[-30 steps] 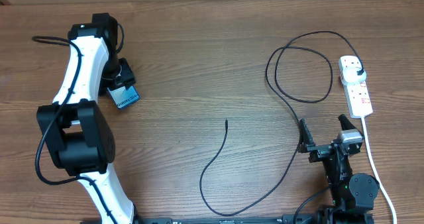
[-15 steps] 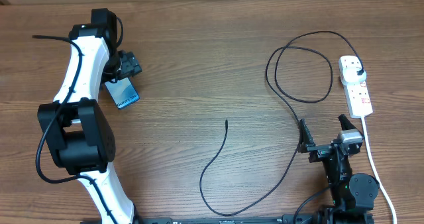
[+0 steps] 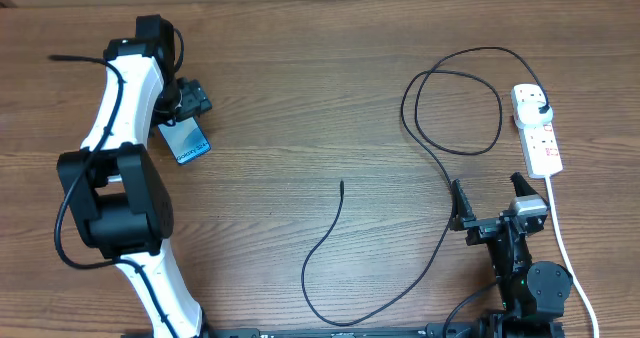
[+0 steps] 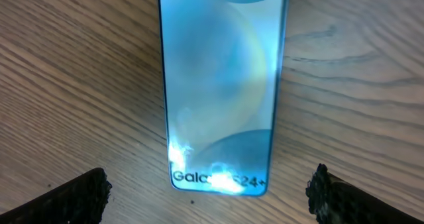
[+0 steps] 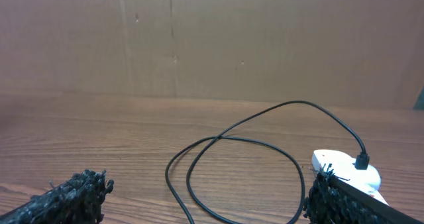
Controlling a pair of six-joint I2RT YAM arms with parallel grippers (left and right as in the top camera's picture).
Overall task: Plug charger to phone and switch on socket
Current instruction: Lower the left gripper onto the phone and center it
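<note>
Here, the phone (image 3: 184,140) lay flat at far left, left gripper (image 3: 189,99) jaws spread clear of its long edges, right gripper (image 3: 490,199) jaws spread at near right, charger (image 3: 330,240) tip on open wood mid-table, socket (image 3: 537,128) far right.

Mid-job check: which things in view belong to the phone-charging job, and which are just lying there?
For the job:
phone
charger
socket

Just there:
white cord trailing from the socket
table
</note>
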